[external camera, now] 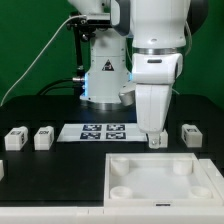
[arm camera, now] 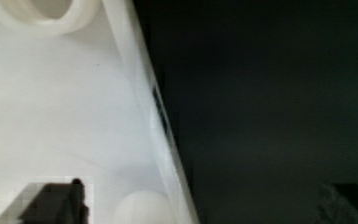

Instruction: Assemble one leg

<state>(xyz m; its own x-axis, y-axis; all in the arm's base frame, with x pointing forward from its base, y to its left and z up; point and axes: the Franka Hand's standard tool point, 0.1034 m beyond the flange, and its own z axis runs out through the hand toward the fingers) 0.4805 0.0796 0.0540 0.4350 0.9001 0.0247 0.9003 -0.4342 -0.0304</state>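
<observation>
Three legs show in the exterior view: two [external camera: 15,137] [external camera: 43,137] at its left and one [external camera: 189,134] at its right, all lying on the dark table. My gripper [external camera: 155,135] hangs over the far edge of the large white panel [external camera: 165,178]. In the wrist view the gripper [arm camera: 197,203] is open, with one dark finger [arm camera: 51,205] over the panel [arm camera: 51,110] and the other over the bare table. The panel's edge runs between them and nothing is held. A small white block [external camera: 155,141] shows at the gripper's tip; I cannot tell whether it is a leg.
The marker board [external camera: 103,131] lies just beyond the panel, left of the gripper. The panel has round corner sockets [arm camera: 51,15]. The robot's base [external camera: 105,75] stands behind. A white piece [external camera: 2,170] sits at the left edge.
</observation>
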